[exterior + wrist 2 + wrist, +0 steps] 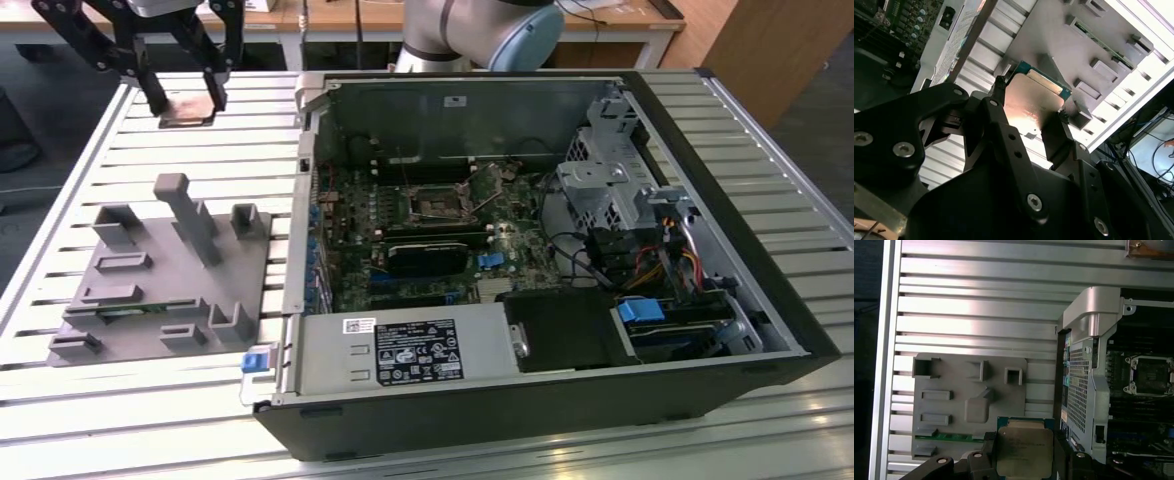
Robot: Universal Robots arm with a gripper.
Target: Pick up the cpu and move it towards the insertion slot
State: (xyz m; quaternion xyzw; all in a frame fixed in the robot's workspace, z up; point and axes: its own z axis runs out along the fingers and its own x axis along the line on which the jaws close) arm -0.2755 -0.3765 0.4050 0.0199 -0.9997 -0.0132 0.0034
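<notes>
Gripping the cpu [188,108] between its closed fingers, the gripper [184,104] hangs at the upper left of the exterior view, above the slatted table [80,180]. The insertion slot [437,203] sits mid-frame inside the open computer case [747,310], well apart.

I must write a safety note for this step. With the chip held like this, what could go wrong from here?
The tool grips the cpu only by two opposite edges, so it might slip or tilt.

The insertion slot lies deep inside the open computer case, so the arm could strike the case wall.

A tilted chip may meet the socket frame unevenly.
</notes>
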